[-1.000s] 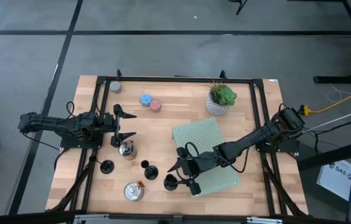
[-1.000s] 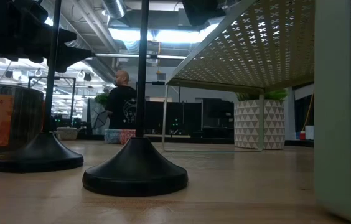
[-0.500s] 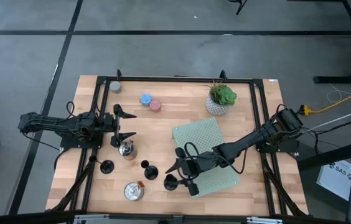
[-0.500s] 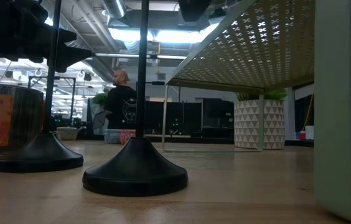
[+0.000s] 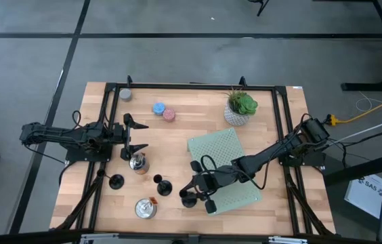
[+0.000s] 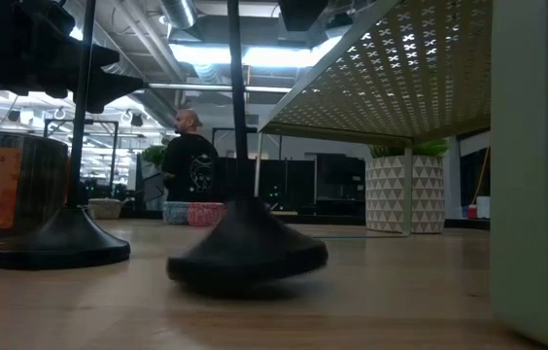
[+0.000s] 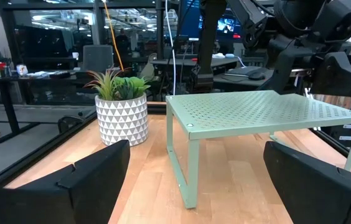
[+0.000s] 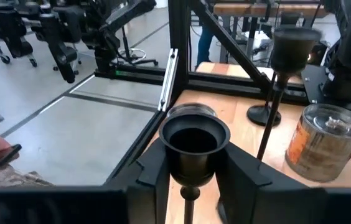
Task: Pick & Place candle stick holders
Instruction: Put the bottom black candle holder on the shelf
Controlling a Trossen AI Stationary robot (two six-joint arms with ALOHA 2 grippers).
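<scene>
Three matte-black candle stick holders stand at the table's near side. One [image 5: 116, 181] is at the left and one [image 5: 162, 185] in the middle. The third [image 5: 187, 198] stands in front of the green shelf, and my right gripper [image 5: 191, 194] is shut on it. In the right wrist view its cup [image 8: 193, 140] sits between my two fingers. The two free holders rest on their round bases. My left gripper [image 5: 134, 135] waits open at the table's left, with nothing between its fingers [image 7: 70, 180]. My right gripper pinches the holder's cup [image 8: 169, 149], at the top of the stem, between its two fingers, one on either side. The fingers come nearly level from the table's right. The stem leans a little. The base [image 6: 247, 261] sits tipped at the table top; whether it is clear I cannot tell.
A green perforated shelf [image 5: 225, 169] stands right behind my right gripper, and a potted plant [image 5: 240, 107] stands at the far right. Two silver tins [image 5: 145, 208] [image 5: 137, 163] sit near the free holders. A blue candle [image 5: 158, 108] and a pink candle [image 5: 169, 114] lie at the far side.
My right gripper has shut on the cup of the holder in front of the shelf and has risen slightly. The holder's stem now leans, and in the low view its base has shifted sideways and tipped. The other two holders have stayed put.
</scene>
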